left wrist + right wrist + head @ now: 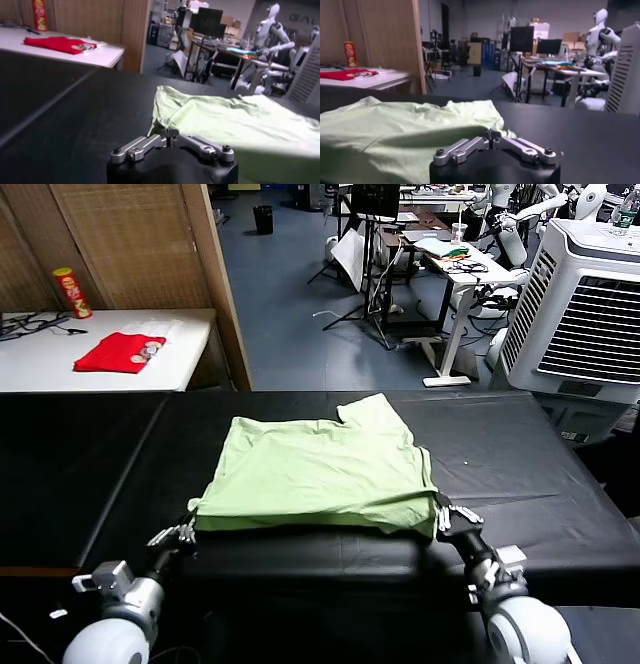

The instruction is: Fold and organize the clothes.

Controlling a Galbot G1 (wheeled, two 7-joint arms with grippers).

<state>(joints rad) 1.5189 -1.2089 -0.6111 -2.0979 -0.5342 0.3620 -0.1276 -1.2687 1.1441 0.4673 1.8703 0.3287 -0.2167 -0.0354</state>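
1. Where the black worktop (520, 474) drops off at its near edge, the shirt's near side is held up off the worktop between the grippers.
2. Left gripper (186, 529) fingers pinched on the shirt's near left corner; right gripper (447, 514) fingers pinched on the near right corner.
3. Bare worktop lies open either side and beyond.

Both arms reach forward low, left end effector (186, 529) and right end effector (447, 514) each pinched closed.
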